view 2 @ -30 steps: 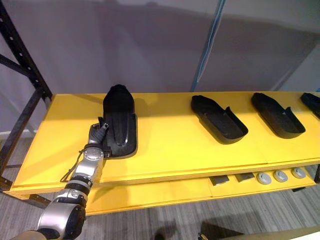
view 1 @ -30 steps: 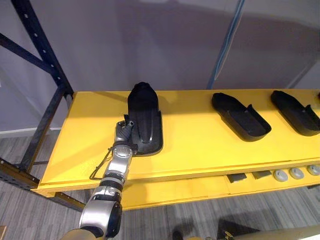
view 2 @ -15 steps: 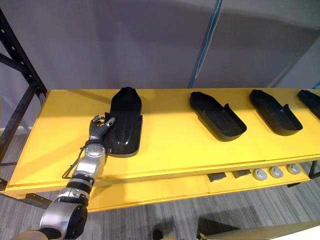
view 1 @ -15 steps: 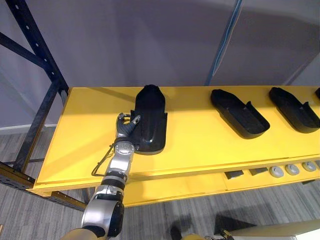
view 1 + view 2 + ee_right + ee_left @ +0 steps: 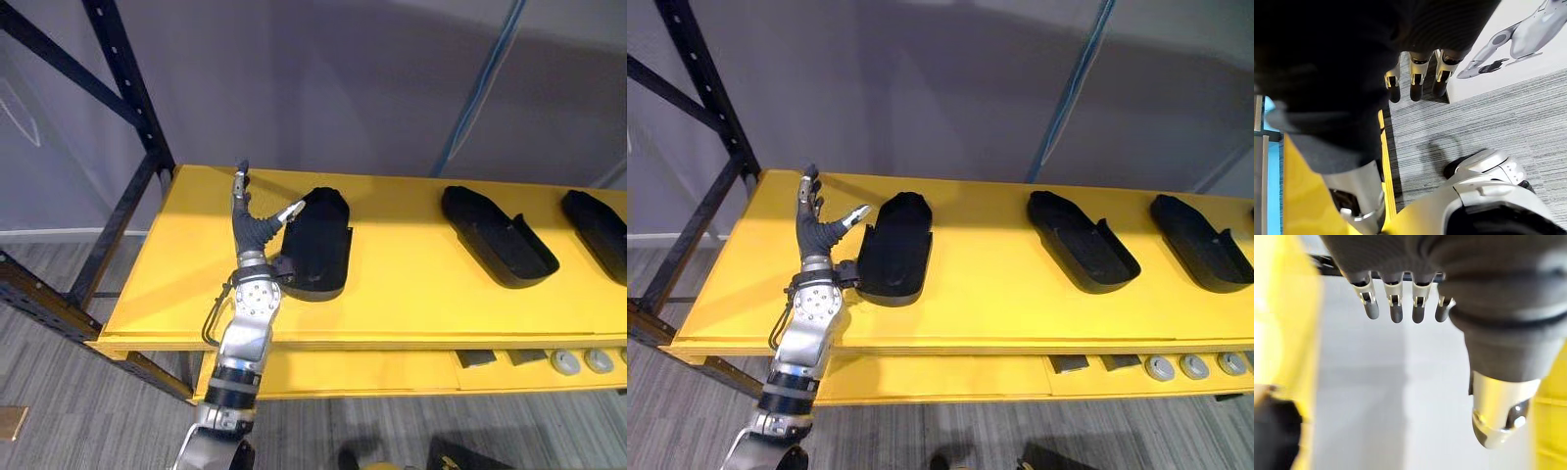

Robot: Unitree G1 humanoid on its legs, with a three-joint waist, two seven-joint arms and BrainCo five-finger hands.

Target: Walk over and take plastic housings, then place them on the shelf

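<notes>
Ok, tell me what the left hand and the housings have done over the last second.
The left hand has let go of the nearest plastic housing. Its fingers, curled at the housing's near left edge before, now stand straight and lifted beside it. That housing now lies flat on the yellow shelf, and the other housings to its right lie there as before. The overall shift in view is the camera's.
</notes>
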